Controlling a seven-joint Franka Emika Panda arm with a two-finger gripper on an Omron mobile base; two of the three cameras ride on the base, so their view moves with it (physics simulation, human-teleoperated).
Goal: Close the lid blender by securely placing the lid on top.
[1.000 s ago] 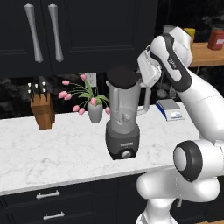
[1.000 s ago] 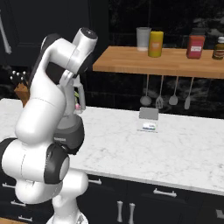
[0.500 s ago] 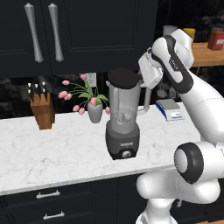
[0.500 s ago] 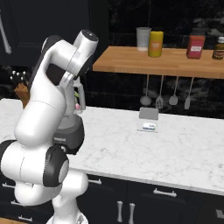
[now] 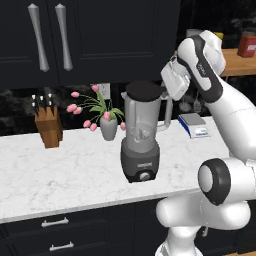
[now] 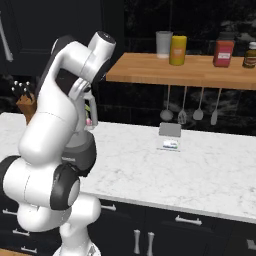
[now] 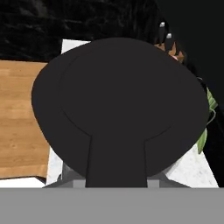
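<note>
Bent high at the elbow, white arm with its two-finger gripper (image 5: 167,92) level with the jar's rim, hand just right of the flat round black lid (image 5: 144,90); fingers hidden behind hand and lid, so cannot tell whether spread or pinched on the tab. Lid lying on top of the tall blender with dark grey base and translucent handled jar (image 5: 141,137), blender upright on the white marble counter (image 5: 65,172). From the left: wooden knife block (image 5: 48,125), white vase of pink tulips (image 5: 107,126) just left of the jar, small blue-and-white scale (image 5: 196,125) behind the arm. Dark cabinets with long silver handles (image 5: 37,44) above. In the right base view, a wooden shelf (image 6: 185,72) bearing jars, with utensils hanging beneath. In the hand view, lid (image 7: 118,107) seen close, tab towards the camera.
</note>
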